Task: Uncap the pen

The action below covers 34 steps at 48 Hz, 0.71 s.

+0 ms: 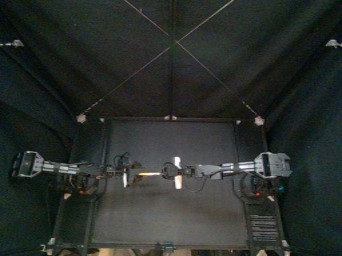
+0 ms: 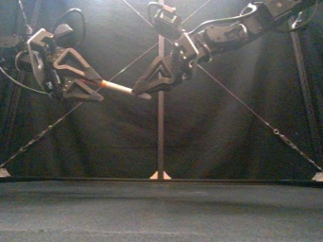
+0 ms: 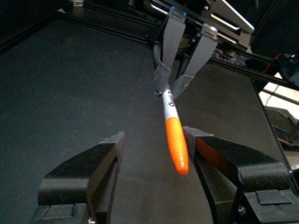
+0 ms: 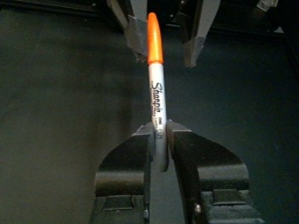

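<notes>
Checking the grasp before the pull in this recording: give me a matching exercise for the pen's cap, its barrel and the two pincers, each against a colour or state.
Things:
1. cap
2. barrel
3. left pincer
4. right pincer

Colours or states:
A. shut on the barrel
B. orange
C. open, one jaw on either side of the cap
D. pale, with dark print

Pairs: 1-B, 2-D, 3-C, 4-A
</notes>
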Each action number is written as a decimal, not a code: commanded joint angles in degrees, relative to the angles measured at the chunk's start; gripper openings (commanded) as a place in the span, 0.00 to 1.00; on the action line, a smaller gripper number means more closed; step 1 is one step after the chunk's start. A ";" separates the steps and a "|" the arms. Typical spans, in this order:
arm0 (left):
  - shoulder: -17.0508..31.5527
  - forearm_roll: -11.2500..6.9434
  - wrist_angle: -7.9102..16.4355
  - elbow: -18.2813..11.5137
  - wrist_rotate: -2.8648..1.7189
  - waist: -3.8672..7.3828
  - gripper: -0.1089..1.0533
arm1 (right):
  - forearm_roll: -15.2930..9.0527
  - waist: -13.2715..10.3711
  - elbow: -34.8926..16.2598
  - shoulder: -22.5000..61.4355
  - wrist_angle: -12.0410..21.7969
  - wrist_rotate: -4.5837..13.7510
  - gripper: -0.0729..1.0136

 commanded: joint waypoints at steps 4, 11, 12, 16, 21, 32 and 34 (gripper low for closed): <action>-0.44 0.00 -0.53 -1.67 0.09 -0.09 0.85 | 0.00 -0.44 -0.53 -2.46 -0.53 -0.09 0.55; -0.44 0.00 -0.44 -1.67 0.18 -0.09 0.78 | 0.00 -0.44 -0.44 -2.46 -0.53 0.00 0.55; -0.35 0.00 -0.35 -1.67 0.18 -0.09 0.76 | 0.00 -0.44 -0.44 -2.46 -0.53 0.00 0.56; -0.35 0.00 -0.18 -1.58 0.09 0.00 0.67 | 0.00 -0.53 -0.26 -2.46 -0.53 0.00 0.56; -0.44 0.00 -0.18 -1.49 0.09 -0.09 0.57 | 0.00 -0.53 -0.35 -2.64 -0.53 -0.09 0.55; -1.49 0.00 -0.26 -1.32 0.09 0.00 0.50 | 0.00 -0.88 0.62 -3.34 -0.53 -0.09 0.56; -1.93 0.00 -0.18 -1.14 0.18 -0.09 0.50 | 0.00 -0.88 1.05 -3.60 -0.53 -0.09 0.56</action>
